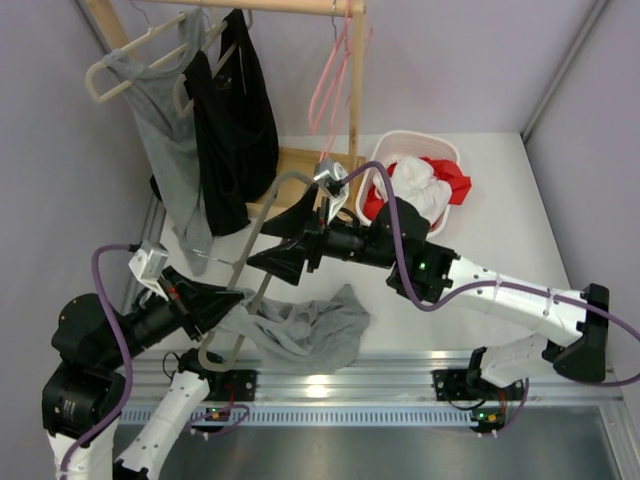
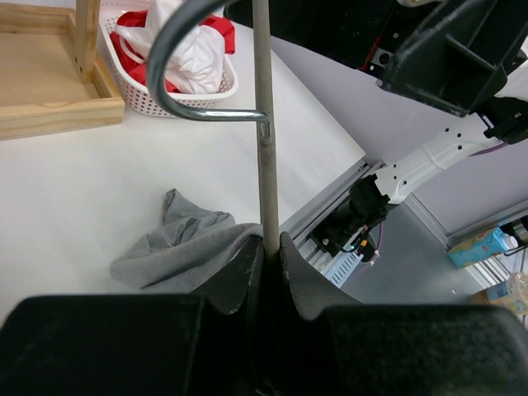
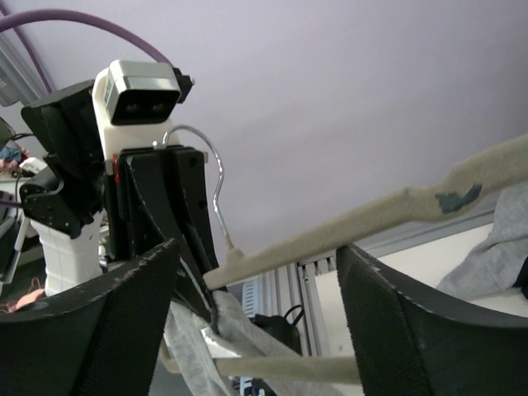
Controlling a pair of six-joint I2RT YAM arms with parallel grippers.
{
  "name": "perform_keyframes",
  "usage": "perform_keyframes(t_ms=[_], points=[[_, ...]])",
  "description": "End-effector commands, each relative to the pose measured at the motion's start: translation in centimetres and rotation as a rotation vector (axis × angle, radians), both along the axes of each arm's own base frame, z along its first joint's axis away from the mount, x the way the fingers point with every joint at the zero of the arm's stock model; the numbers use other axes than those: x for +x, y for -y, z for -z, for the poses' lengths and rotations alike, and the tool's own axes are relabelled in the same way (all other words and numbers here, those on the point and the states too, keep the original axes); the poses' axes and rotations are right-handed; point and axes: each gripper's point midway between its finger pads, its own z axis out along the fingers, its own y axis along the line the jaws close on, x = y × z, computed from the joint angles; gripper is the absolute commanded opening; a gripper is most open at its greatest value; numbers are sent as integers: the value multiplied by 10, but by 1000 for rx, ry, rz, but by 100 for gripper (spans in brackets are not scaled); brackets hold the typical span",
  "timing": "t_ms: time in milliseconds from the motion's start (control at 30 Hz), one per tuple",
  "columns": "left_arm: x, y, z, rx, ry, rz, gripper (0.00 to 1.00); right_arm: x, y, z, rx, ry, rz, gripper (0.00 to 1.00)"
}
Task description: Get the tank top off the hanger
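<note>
Tank top (image 1: 310,325) hangs crumpled from the hanger at 6 o'clock overhead, white basket (image 1: 420,136) of red and white cloth (image 1: 425,180) at 1 o'clock — left wrist view, left gripper (image 2: 268,246) clenched on the hanger (image 2: 267,148) — right wrist view, right gripper (image 3: 257,272) agape around its arm.

Left arm (image 1: 100,335) and right arm (image 1: 505,297) are built from white link shells and black joint housings. A purple cable (image 3: 82,14) is routed along each. A white camera box (image 3: 136,87) with a dark lens strip is mounted at each wrist. Left gripper (image 1: 238,297) and right gripper (image 1: 285,240) are moulded black; fingers (image 3: 82,330) are wedge-shaped, with dimpled pads. Green and red LEDs (image 1: 483,413) are lit at the bases.
</note>
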Motion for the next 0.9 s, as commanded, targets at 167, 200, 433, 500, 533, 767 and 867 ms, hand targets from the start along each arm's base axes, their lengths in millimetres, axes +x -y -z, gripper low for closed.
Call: perform_keyframes(t_ms=[167,200,433,500,533,767,867], points=[[-12,6,-26,-47,114,61,0,6,-6,-35,123,18,-10,48],[-12,5,-26,-47,114,60,0,5,-8,-34,122,15,-15,38],[-9,5,-24,-47,108,48,0,4,-1,-42,145,17,-7,0],[-8,4,-24,-46,109,37,4,4,2,-45,154,21,-1,0],[-7,3,-25,-45,114,32,5,3,3,-47,158,23,-2,0],[-8,4,-28,-46,114,43,0,-9,0,-47,176,36,-75,33],[-9,5,-28,-47,112,49,0,-10,-2,-46,183,34,-90,36]])
